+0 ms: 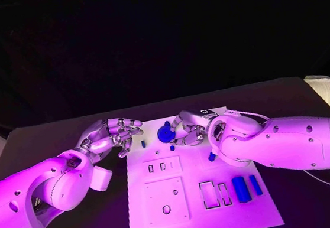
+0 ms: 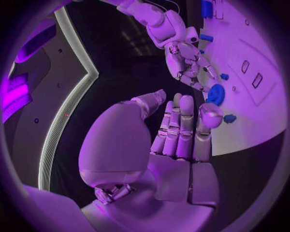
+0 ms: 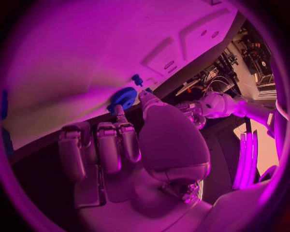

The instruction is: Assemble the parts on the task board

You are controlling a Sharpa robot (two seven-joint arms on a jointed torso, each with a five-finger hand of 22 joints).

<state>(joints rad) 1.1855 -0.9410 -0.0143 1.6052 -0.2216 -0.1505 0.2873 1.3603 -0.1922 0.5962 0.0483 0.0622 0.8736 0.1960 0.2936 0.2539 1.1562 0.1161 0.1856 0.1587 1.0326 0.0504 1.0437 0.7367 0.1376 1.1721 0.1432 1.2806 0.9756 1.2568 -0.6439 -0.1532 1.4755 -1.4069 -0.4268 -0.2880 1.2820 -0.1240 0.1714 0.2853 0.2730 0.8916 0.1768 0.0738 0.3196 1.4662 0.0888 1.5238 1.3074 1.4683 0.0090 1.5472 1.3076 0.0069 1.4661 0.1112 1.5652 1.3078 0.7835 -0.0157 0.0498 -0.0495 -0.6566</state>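
Task board (image 1: 204, 227), a white plate, lies in the middle of the black table (image 1: 298, 84), its long side running from near to far. Both hands are at its far end.

Right hand (image 1: 189, 129) is over the far part of the board. Its fingers are curled around a round blue part (image 1: 166, 132); the right wrist view shows this blue disc (image 3: 123, 98) pinched between the thumb and a fingertip, held just above or against the white surface. Whether the disc touches the board cannot be determined. The left wrist view shows the same disc (image 2: 215, 94) at the tips of the right hand's fingers (image 2: 192, 65).

Left hand (image 1: 110, 137) is at the far left corner of the board, over the table edge of the plate. Its fingers (image 2: 181, 126) lie close together, bent in toward the palm, with nothing visible between them. It is apart from the right hand and from the disc.

Small blue pegs stand on the board near the hands: one (image 1: 144, 143) just beside the left hand's fingertips, one (image 1: 172, 147) nearer, below the disc. A further blue piece (image 1: 211, 157) is partly hidden by the right forearm.

Nearer on the board, two long blue bars (image 1: 241, 188) lie side by side at the right, next to two narrow rectangular slots (image 1: 209, 195). A raised square block (image 1: 165, 201) with holes is at the left of these, and a smaller block (image 1: 163, 166) with two slots lies beyond it.
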